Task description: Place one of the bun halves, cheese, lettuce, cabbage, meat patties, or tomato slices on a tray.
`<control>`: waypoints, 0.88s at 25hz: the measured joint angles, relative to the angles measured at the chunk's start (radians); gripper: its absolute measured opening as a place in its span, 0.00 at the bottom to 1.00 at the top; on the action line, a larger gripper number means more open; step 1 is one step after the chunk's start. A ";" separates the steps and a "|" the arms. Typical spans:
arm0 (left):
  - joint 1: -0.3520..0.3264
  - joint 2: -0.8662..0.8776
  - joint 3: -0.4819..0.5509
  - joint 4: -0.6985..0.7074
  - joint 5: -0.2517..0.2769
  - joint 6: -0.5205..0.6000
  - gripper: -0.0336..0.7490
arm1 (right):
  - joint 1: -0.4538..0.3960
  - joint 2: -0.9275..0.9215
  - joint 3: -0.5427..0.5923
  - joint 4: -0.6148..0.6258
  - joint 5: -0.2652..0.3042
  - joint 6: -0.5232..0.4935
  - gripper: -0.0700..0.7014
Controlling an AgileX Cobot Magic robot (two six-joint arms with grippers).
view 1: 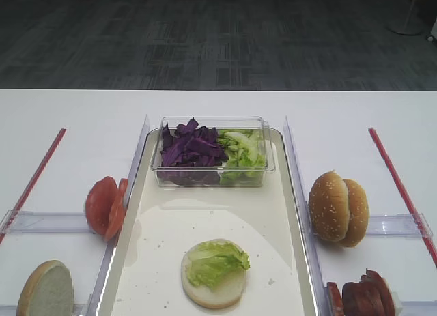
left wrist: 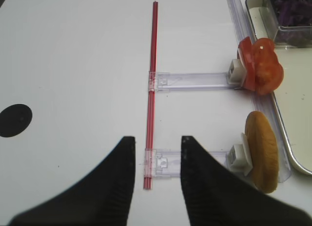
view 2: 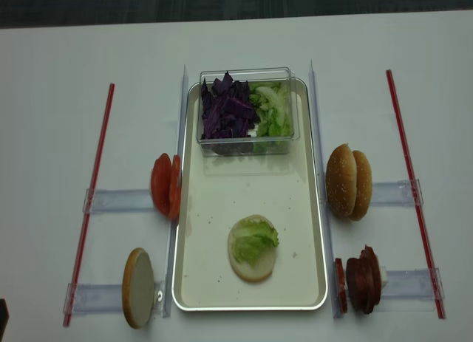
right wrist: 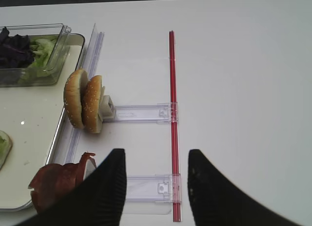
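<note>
on the large cream-white rectangular tray [view 2: 310, 231], a pale bun half [view 2: 252, 262] already carries green ruffled lettuce [view 2: 255, 238]. we judge the dark reddish-brown meat patties [right wrist: 58, 181], standing on edge off the tray's right rim, come next. they sit just left of our right tool [right wrist: 155, 173], its black fingers spread and empty; the left tool [left wrist: 157, 157], also spread, is across the tray.

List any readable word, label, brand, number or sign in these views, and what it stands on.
None can be read.
The cream-white rectangular tray, the clear plastic box of purple cabbage and green lettuce, the clear plastic holders and the red strips show no print.
</note>
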 joint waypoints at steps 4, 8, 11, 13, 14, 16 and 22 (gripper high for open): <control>0.000 0.000 0.000 0.000 0.000 0.000 0.33 | 0.000 0.000 0.000 0.000 0.000 0.000 0.53; 0.000 0.000 0.000 0.000 0.000 0.000 0.33 | 0.000 0.000 0.000 0.000 0.000 0.000 0.53; 0.000 0.000 0.000 0.000 0.000 0.000 0.33 | 0.000 0.000 0.000 0.000 0.000 0.000 0.53; 0.000 0.000 0.000 0.000 0.000 0.000 0.33 | 0.000 0.000 0.000 0.000 0.000 0.000 0.53; 0.000 0.000 0.000 0.000 0.000 0.000 0.33 | 0.000 0.000 0.000 0.000 0.000 0.000 0.53; 0.000 0.000 0.000 0.000 0.000 0.000 0.33 | 0.000 0.000 0.000 0.000 0.000 0.000 0.53; 0.000 0.000 0.000 0.000 0.000 0.000 0.33 | 0.000 0.000 0.000 0.000 0.000 0.000 0.53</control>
